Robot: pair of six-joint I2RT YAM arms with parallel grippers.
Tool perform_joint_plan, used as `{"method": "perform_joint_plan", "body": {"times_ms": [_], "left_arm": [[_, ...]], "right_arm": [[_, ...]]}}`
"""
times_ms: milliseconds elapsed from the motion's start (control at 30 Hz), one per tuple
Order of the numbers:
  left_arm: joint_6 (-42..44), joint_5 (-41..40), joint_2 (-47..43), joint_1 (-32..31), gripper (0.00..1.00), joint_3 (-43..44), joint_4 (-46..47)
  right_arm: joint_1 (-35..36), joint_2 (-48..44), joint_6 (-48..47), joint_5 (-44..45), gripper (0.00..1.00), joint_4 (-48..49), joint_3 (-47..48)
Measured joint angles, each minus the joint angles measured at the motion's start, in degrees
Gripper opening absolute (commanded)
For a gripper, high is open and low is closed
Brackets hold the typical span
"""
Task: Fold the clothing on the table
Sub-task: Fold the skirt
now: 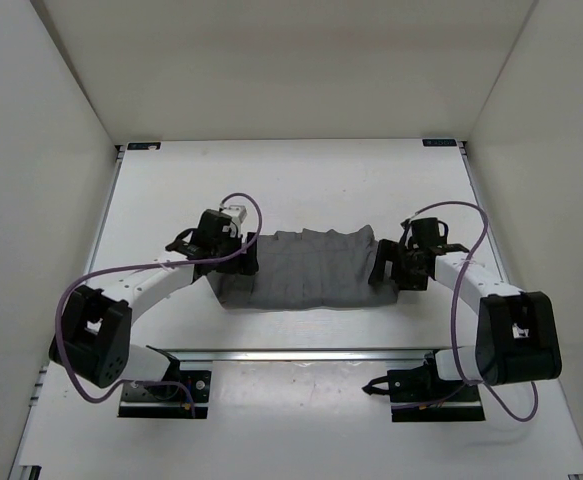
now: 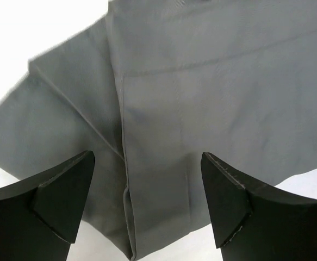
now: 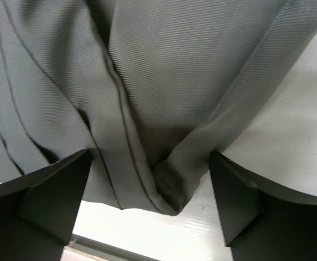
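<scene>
**Grey pleated skirt (image 1: 311,270) on a white surface (image 1: 301,190)**

A dark grey pleated skirt lies at the centre of the matte white surface, bunched into a wide, short band. Its long axis runs from 9 o'clock to 3 o'clock. Straight pleat lines cross the soft fabric. The 12 o'clock edge is rippled and the 6 o'clock edge is smoother.

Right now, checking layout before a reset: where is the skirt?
In the top view the skirt lies centrally on the table, between the left claw and the right claw, just beyond the metal rail.
</scene>
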Motion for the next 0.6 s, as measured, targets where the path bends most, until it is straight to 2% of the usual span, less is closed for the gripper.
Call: {"method": "perform_joint_plan", "body": {"times_ms": [67, 133, 233, 333, 433, 600], "left_arm": [[0.0, -0.9, 1.0, -0.9, 0.87, 0.0, -1.2], [-0.2, -1.9, 1.7, -1.7, 0.85, 0.0, -2.4], [-0.2, -2.5, 2.6, -2.0, 0.81, 0.0, -3.8], [-0.2, -3.0, 3.9, -2.1, 0.79, 0.0, -5.0], [-0.3, -3.2, 5.8, -2.5, 0.79, 0.3, -5.7], [-0.5, -3.2, 9.3, -4.0, 0.77, 1.6, -5.0]], "right_arm": [[0.0, 0.6, 0.3, -0.2, 0.75, 1.0, -0.3], [0.0, 1.2, 0.4, -0.2, 0.61, 2.1, -0.3], [0.0, 2.9, 0.7, 0.1, 0.26, 3.4, -0.2], [-0.1, 4.7, 1.0, 0.3, 0.07, 3.6, 0.3], [-0.5, 6.3, 1.0, 0.4, 0.0, 2.9, 2.0], [-3.2, 6.7, -1.0, 1.7, 0.0, -1.4, 7.0]]}}
